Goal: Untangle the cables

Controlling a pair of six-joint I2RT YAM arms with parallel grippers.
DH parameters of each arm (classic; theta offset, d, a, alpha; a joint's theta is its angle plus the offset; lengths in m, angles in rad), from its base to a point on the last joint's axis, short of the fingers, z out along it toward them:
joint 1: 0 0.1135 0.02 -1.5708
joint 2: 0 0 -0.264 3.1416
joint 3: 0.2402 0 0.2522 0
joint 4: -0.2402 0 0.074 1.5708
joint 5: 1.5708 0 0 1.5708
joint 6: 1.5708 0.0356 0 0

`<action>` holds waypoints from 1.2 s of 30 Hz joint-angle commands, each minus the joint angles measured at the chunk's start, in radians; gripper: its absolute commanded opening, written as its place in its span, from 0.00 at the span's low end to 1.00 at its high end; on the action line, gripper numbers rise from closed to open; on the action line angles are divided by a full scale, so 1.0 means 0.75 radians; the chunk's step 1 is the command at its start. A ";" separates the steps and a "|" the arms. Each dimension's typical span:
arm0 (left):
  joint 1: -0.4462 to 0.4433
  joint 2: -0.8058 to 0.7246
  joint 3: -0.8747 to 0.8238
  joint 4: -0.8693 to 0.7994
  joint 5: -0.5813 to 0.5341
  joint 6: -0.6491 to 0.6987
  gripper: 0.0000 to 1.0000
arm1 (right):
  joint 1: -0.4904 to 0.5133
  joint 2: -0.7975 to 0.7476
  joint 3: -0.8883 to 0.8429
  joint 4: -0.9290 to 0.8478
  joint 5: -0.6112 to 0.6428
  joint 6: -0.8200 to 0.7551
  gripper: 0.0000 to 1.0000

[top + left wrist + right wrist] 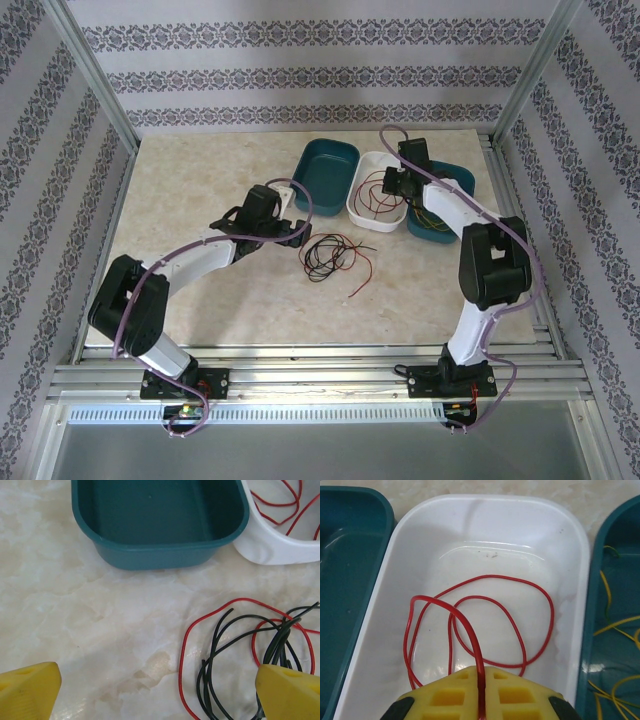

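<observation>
A loose tangle of red and black cables [330,255] lies on the marble table, in front of the trays. My left gripper [296,236] hovers just left of it, open wide; in the left wrist view the black strands [220,650] and a red loop [183,655] run past the right yellow finger [290,692], with nothing between the jaws of the left gripper [157,675]. My right gripper [481,672] hangs over the white tray [490,502], shut on a red cable [510,578] whose loops rest on the tray floor. Yellow cables [615,625] lie in the right teal bin.
A teal bin [330,170] stands left of the white tray [352,205] and another teal bin [445,225] stands to its right. The left bin's near wall [160,550] is just beyond my left gripper. Metal frame posts and patterned walls enclose the table.
</observation>
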 commanded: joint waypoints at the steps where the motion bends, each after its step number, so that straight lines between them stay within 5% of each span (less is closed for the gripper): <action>1: 0.014 0.024 0.047 -0.080 0.034 -0.032 1.00 | -0.019 0.073 0.069 -0.034 -0.025 0.012 0.14; 12: 0.013 0.042 0.051 -0.140 0.037 -0.047 0.97 | -0.036 0.107 0.153 -0.068 -0.007 -0.033 0.35; 22: 0.013 0.094 0.108 -0.245 -0.012 -0.066 0.95 | -0.034 -0.039 0.050 -0.045 -0.062 -0.057 0.40; 28: 0.013 0.109 0.144 -0.309 -0.051 -0.066 0.94 | 0.001 -0.188 -0.069 -0.023 -0.071 -0.097 0.72; 29: 0.013 0.116 0.156 -0.330 -0.057 -0.068 0.94 | 0.013 -0.214 -0.091 -0.020 -0.065 -0.108 0.94; 36: 0.012 0.225 0.306 -0.565 -0.061 -0.070 0.85 | 0.096 -0.423 -0.262 -0.025 0.025 -0.120 0.98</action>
